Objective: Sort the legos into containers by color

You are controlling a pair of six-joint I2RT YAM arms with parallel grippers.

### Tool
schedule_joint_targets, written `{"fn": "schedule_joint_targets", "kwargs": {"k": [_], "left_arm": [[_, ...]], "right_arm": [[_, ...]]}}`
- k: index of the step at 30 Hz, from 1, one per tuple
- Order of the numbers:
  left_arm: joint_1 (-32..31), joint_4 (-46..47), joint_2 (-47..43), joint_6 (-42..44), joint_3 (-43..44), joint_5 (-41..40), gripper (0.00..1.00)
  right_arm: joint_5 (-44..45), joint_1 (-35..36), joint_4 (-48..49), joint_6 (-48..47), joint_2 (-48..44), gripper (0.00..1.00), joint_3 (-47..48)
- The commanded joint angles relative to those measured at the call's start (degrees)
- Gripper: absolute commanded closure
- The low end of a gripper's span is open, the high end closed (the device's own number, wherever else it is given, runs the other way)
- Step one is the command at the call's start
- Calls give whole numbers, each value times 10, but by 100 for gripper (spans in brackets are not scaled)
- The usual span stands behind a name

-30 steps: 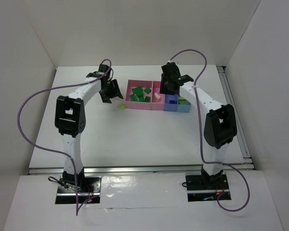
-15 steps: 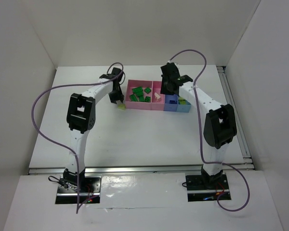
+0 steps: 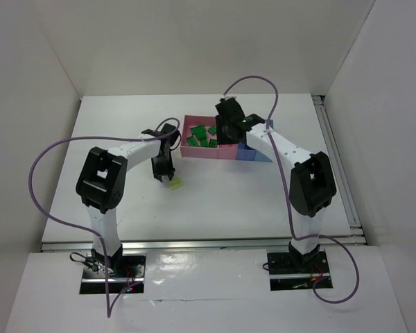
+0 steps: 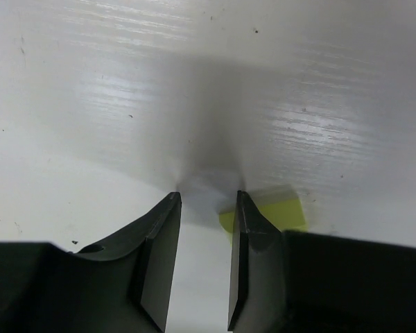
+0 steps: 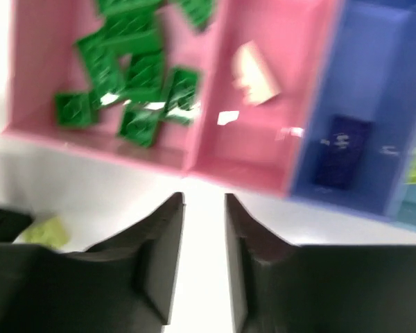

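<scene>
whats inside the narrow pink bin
One beige lego brick lies in the narrow pink plastic bin; nothing else shows. In the top view the right gripper covers it.

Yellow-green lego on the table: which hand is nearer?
Left. The left hand is down right beside the yellow-green lego, which lies just outside one finger. The right hand hovers by the pink bins, farther off.

Wide pink bin: green legos; narrow pink bin: beige brick; blue bin: navy brick; yellow-green brick loose outside.
</scene>
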Motion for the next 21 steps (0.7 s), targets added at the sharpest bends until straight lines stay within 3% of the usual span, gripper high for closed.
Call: {"fn": "schedule_joint_targets", "kwargs": {"k": [1, 3, 7, 13, 17, 21], "left_arm": [[3, -1, -36, 1, -12, 22, 60], [3, -9, -44, 6, -12, 28, 59], [40, -28, -71, 18, -6, 34, 51], [140, -22, -113, 23, -38, 19, 51], [219, -15, -151, -3, -59, 14, 52], [265, -15, -180, -36, -64, -10, 55]], "right_arm": [[-39, 45, -4, -36, -16, 59, -6], [-66, 79, -9, -48, -2, 45, -6], [-126, 135, -11, -85, 31, 36, 1], [-98, 204, 0, -194, 92, 36, 24], [-98, 211, -32, -215, 141, 25, 60], [-77, 211, -26, -221, 158, 21, 60]]}}
